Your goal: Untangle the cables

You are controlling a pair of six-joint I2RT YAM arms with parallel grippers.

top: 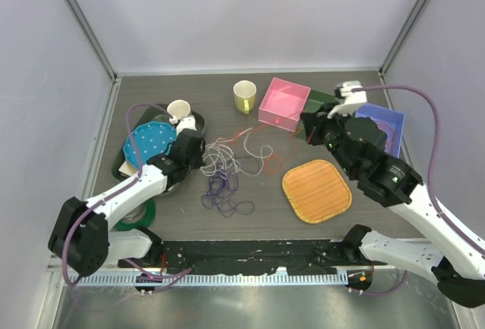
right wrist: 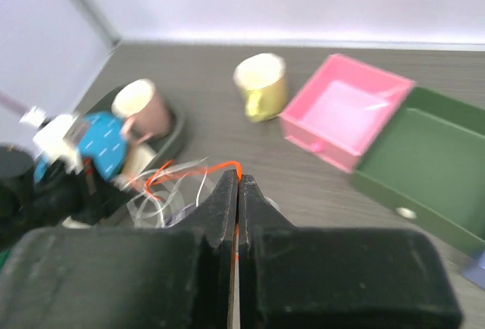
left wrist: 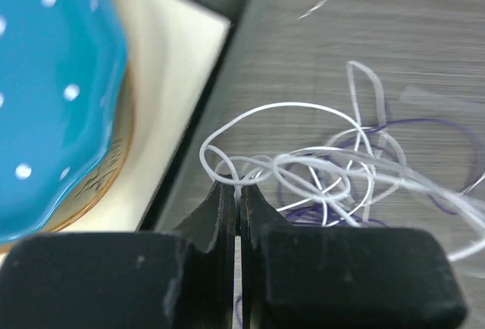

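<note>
Left claw (left wrist: 238, 190) beside blue plate (left wrist: 45, 94)

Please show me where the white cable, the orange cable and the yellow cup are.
white cable (left wrist: 288, 104): left wrist view, top of its big loop.
orange cable (right wrist: 216, 166): right wrist view, arc near the fingertips.
yellow cup (top: 243, 103): top view, outer wall.

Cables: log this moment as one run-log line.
left pincer: shut on white cable | right pincer: shut on orange cable | purple cable: ungripped | state: not yet untangled
</note>
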